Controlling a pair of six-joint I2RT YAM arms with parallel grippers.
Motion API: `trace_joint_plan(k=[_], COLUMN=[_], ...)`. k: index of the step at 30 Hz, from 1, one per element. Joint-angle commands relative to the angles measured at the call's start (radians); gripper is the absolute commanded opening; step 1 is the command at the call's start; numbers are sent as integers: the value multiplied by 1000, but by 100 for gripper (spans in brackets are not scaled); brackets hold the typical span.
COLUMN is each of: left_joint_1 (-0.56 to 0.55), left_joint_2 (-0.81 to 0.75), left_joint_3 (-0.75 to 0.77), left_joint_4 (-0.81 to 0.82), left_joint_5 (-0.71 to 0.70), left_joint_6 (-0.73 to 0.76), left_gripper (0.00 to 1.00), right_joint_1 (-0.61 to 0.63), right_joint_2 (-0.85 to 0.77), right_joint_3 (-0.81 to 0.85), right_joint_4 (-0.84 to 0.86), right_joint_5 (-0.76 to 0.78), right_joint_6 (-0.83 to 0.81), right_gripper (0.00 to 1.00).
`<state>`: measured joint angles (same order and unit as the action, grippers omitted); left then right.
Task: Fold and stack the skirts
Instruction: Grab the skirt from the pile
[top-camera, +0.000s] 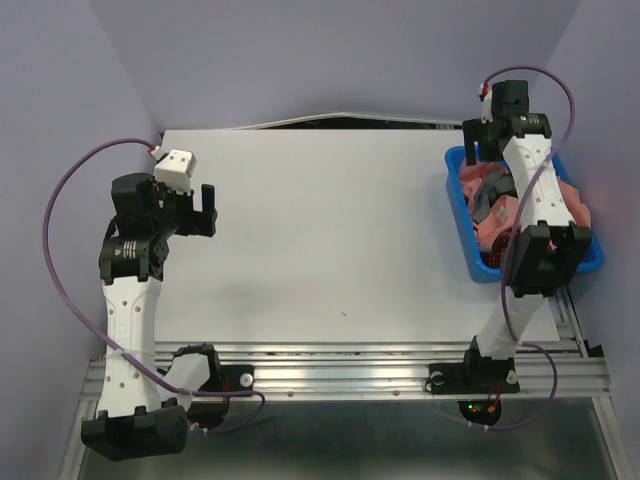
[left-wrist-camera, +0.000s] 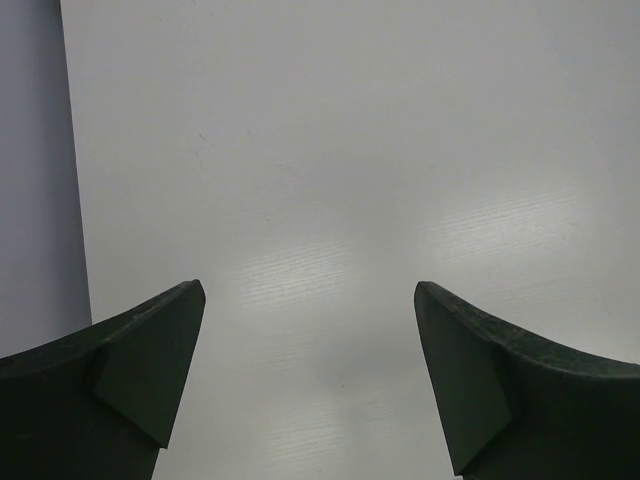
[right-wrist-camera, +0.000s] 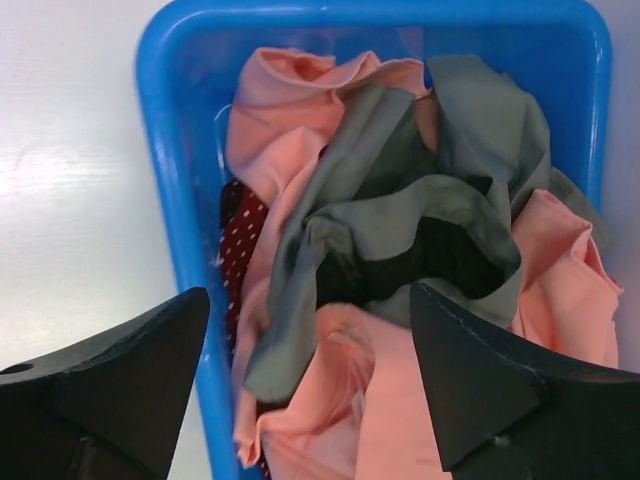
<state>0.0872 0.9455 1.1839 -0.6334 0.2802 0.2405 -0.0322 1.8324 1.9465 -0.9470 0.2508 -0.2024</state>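
Note:
The skirts lie crumpled together in a blue bin (right-wrist-camera: 170, 200) at the table's right side (top-camera: 458, 215). The dark grey skirt (right-wrist-camera: 400, 190) is on top, also seen in the top view (top-camera: 490, 188). The dark red skirt with white dots (right-wrist-camera: 240, 235) peeks out along the bin's left wall, mostly buried. My right gripper (right-wrist-camera: 310, 292) is open and empty, hovering over the bin's contents (top-camera: 482, 152). My left gripper (left-wrist-camera: 310, 288) is open and empty above bare table at the left (top-camera: 207, 210).
Salmon-pink cloth (right-wrist-camera: 290, 100) fills much of the bin around and under the skirts, also visible in the top view (top-camera: 575, 200). The white table (top-camera: 320, 230) spreads between the arms. Lavender walls stand on the left, back and right.

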Motion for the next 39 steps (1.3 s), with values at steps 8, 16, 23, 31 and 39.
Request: trace_joint_plan(k=[8, 16, 23, 31, 39], left_joint_1=[2, 2, 3, 2, 2], left_joint_2=[-11, -4, 9, 16, 12], left_joint_3=[-69, -96, -95, -75, -44], left_joint_4=[49, 60, 63, 51, 38], left_joint_5=[-13, -45, -52, -55, -50], left_joint_6=[-23, -21, -20, -24, -29], left_gripper=[99, 98, 99, 98, 98], right_joint_1=[-78, -78, -78, -107, -169], right_joint_2=[203, 274, 277, 223, 131], right_joint_3=[167, 75, -3, 35, 294], right_joint_4=[-67, -70, -65, -100, -159], right_joint_5=[-24, -27, -13, -7, -44], right_joint_6=[31, 34, 32, 26, 11], right_gripper=[62, 61, 52, 4, 1])
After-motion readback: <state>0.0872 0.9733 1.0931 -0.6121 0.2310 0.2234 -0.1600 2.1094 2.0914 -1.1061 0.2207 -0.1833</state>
